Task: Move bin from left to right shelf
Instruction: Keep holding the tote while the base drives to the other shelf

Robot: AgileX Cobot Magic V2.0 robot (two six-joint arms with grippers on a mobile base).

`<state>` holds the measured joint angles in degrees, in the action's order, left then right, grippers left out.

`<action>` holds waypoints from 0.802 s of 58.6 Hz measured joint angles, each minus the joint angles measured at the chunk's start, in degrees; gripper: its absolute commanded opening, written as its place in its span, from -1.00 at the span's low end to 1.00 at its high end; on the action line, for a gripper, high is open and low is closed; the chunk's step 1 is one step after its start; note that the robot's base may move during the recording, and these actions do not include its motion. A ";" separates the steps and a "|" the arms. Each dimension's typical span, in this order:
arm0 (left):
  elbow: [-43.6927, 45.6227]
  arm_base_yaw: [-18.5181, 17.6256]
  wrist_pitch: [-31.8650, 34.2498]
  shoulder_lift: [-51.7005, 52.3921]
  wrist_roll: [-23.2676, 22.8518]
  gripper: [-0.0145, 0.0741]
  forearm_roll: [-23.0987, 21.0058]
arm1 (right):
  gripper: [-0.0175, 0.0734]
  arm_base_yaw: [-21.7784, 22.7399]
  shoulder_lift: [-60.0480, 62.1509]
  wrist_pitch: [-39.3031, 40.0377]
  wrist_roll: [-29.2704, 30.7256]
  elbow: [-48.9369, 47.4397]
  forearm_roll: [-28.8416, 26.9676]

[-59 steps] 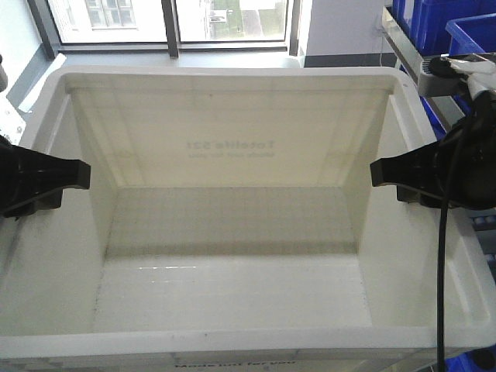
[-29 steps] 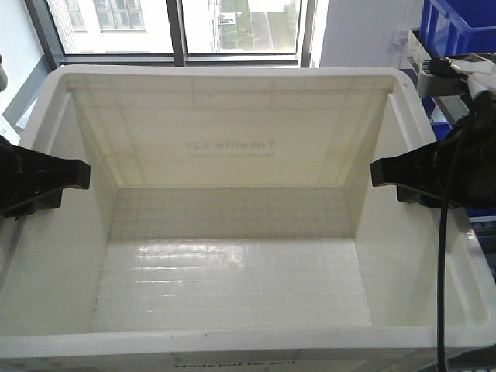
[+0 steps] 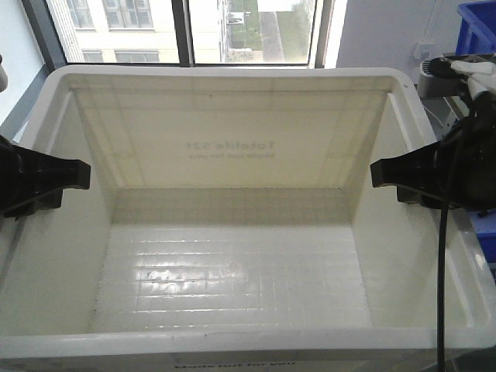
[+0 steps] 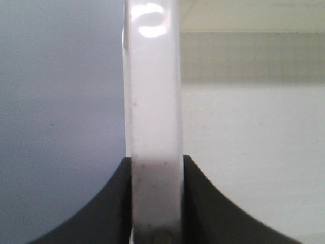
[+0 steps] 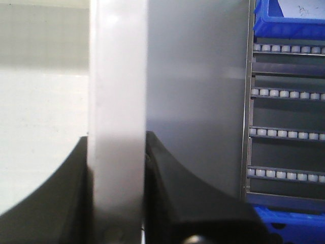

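Observation:
The large white bin [image 3: 232,263] fills the front view, empty, with mirrored "Totelife 521" print showing through its far wall. My left gripper [image 3: 46,182] is shut on the bin's left rim; in the left wrist view the rim [image 4: 153,101] runs up between the two black fingers [image 4: 109,203]. My right gripper [image 3: 411,177] is shut on the right rim; in the right wrist view that rim [image 5: 118,101] sits clamped between the black fingers [image 5: 177,193]. The bin is held level between both arms.
Windows [image 3: 194,31] lie beyond the bin's far rim. A blue crate [image 3: 479,23] shows at the top right. In the right wrist view a roller-track shelf [image 5: 287,132] stands at the right with blue crates above [image 5: 289,18] and below.
The bin stays fixed in both grippers while the background slides right: the blue crates move toward the right edge and more window comes into view.

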<state>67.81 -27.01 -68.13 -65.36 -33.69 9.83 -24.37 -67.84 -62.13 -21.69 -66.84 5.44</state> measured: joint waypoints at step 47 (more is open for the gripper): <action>0.00 0.00 0.06 0.00 0.00 -0.69 -0.05 | -0.62 0.00 0.00 0.00 0.00 0.00 0.00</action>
<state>67.81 -27.01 -68.07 -65.36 -33.69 9.77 -24.37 -67.84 -62.13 -21.69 -66.84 5.44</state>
